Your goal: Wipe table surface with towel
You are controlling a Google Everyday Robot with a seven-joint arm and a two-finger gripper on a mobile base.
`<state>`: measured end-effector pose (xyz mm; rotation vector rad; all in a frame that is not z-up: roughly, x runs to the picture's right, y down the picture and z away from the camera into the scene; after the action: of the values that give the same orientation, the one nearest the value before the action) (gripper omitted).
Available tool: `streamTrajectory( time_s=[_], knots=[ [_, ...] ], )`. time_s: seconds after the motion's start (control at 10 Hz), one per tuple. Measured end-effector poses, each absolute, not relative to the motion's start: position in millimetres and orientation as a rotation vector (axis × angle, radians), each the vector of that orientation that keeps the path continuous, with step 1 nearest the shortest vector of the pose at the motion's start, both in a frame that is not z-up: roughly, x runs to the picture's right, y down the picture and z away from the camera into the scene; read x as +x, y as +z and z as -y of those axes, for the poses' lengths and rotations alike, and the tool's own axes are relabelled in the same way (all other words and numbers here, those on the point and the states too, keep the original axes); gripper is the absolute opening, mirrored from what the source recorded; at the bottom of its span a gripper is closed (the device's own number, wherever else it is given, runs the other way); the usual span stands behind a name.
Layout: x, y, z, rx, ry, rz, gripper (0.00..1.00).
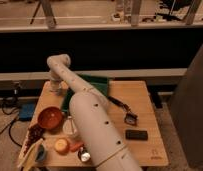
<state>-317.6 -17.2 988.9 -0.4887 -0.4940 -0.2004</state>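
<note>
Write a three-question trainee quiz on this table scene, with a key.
1. True or false: the gripper is at the table's far left corner.
2. Which thing lies nearest the table's right edge? A) the red bowl B) the black slab C) the green tray
3. Fill in: the arm partly hides the green ____.

Key: 1 true; 2 B; 3 tray
</note>
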Motion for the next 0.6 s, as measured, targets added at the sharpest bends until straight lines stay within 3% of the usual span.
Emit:
streamTrajectory(
  time_s=[0.6],
  knots=[
    [-291, 998, 13, -0.470, -0.170, 0.463, 0.80]
  ],
)
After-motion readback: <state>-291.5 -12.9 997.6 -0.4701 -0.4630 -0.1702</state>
